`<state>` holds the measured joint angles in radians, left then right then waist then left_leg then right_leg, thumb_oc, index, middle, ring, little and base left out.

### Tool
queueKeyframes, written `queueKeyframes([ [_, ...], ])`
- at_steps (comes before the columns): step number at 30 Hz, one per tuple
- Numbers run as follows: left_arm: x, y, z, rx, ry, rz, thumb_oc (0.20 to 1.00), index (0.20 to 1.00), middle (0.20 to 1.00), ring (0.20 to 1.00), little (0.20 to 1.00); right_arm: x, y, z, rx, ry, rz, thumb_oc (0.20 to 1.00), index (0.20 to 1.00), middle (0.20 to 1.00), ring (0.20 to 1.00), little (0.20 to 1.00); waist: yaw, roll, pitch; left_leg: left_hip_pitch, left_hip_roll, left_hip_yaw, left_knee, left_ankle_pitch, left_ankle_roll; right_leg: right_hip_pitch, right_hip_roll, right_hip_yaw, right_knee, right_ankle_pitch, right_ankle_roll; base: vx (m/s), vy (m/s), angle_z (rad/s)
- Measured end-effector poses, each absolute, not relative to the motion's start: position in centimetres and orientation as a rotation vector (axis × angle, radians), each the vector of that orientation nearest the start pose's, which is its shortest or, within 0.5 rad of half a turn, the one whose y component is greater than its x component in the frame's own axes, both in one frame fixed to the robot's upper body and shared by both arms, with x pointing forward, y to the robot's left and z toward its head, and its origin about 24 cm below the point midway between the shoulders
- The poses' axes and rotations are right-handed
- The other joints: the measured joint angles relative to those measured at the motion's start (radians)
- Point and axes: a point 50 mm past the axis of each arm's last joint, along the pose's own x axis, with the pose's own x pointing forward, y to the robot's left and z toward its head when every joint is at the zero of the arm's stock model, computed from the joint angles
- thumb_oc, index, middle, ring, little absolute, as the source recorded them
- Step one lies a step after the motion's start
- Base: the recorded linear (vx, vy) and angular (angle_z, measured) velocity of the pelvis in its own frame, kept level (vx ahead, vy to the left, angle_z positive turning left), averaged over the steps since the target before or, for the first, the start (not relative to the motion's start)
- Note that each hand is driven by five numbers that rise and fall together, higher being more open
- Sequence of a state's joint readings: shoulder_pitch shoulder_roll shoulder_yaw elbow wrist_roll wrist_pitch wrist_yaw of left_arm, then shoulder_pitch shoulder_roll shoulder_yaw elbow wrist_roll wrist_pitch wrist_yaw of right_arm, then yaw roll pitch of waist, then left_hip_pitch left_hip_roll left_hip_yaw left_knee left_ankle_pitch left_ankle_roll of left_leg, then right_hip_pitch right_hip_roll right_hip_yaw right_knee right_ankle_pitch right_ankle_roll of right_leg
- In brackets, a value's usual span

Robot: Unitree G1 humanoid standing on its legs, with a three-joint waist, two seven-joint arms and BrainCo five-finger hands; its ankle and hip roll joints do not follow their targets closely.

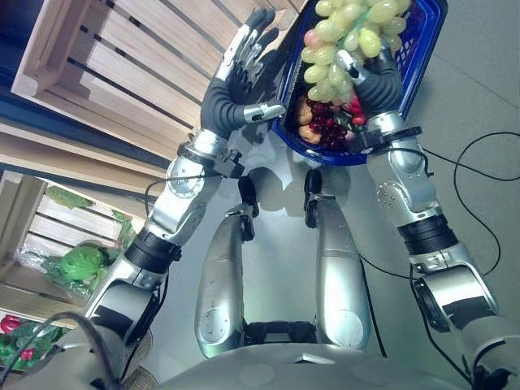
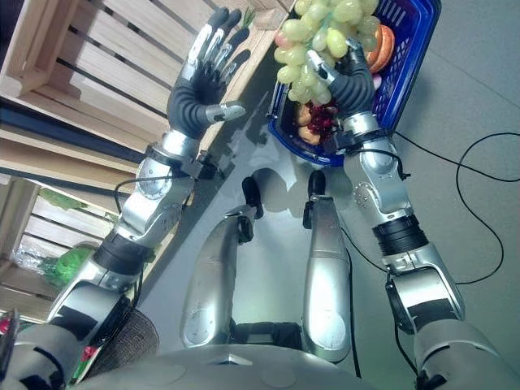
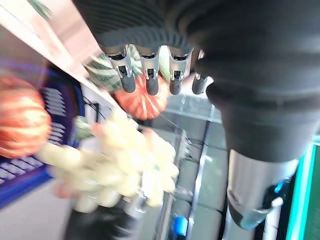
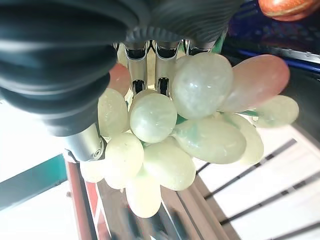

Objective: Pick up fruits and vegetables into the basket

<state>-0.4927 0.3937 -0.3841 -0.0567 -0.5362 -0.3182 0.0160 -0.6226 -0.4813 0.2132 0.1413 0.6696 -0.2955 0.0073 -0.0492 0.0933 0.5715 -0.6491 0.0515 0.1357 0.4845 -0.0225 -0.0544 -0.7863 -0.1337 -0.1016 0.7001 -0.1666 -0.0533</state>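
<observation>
The right robot hand [image 1: 375, 80] has its fingers curled tight around a bunch of green grapes [image 1: 345, 36], held over the blue basket [image 1: 422, 49] (red grapes [image 1: 325, 122] and other fruit already lie inside). The left robot hand [image 1: 236, 85] is beside the basket, fingers straight and spread, holding nothing.

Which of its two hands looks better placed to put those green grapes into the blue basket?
The right hand: it is curled round the bunch of pale green grapes, right over the blue plastic basket. The left hand is open, beside the wooden crate.
</observation>
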Motion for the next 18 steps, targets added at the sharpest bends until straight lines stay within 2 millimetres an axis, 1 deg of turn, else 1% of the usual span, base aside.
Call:
queueKeyframes([
  [5,29.1,10.6,17.0,-0.062,-0.553,-0.484,1.000,1.000,1.000,1.000,1.000,32.8,-17.0,22.3,0.244,-0.683,0.290,0.200,0.200,0.200,0.200,0.200,0.007,0.000,0.000,-0.048,-0.002,-0.005,0.004,0.005,-0.002,-0.045,-0.005,-0.006,0.008,0.000,-0.001,-0.01,-0.028,0.03],
  [8,29.0,11.2,15.8,-0.032,-0.496,-0.475,1.000,1.000,1.000,1.000,1.000,32.7,-17.9,22.0,0.302,-0.680,0.262,0.200,0.200,0.200,0.200,0.200,0.027,0.000,0.000,-0.077,-0.003,-0.006,0.012,0.005,-0.003,-0.073,-0.009,-0.008,0.015,-0.001,-0.002,0.00,0.002,0.02],
  [10,28.9,12.1,14.7,0.009,-0.445,-0.471,1.000,1.000,1.000,1.000,1.000,32.5,-18.5,21.8,0.350,-0.683,0.247,0.200,0.200,0.200,0.200,0.200,0.037,0.001,0.000,-0.098,-0.005,-0.010,0.015,0.005,-0.003,-0.091,-0.011,-0.012,0.016,-0.002,-0.003,0.00,0.021,0.04],
  [14,28.8,13.4,13.6,0.049,-0.381,-0.449,1.000,1.000,1.000,1.000,1.000,32.5,-19.3,21.8,0.400,-0.694,0.225,0.200,0.200,0.200,0.200,0.200,0.054,0.001,-0.001,-0.126,-0.010,-0.014,0.016,0.007,-0.002,-0.117,-0.016,-0.013,0.017,-0.002,-0.003,-0.01,0.027,0.03],
  [18,28.8,14.0,12.7,0.056,-0.317,-0.479,1.000,1.000,1.000,1.000,1.000,33.1,-20.6,21.5,0.477,-0.670,0.177,0.200,0.200,0.200,0.200,0.200,0.075,0.003,-0.002,-0.161,-0.019,-0.013,0.015,0.010,0.003,-0.154,-0.028,-0.013,0.024,-0.001,-0.003,-0.01,0.031,0.04],
])
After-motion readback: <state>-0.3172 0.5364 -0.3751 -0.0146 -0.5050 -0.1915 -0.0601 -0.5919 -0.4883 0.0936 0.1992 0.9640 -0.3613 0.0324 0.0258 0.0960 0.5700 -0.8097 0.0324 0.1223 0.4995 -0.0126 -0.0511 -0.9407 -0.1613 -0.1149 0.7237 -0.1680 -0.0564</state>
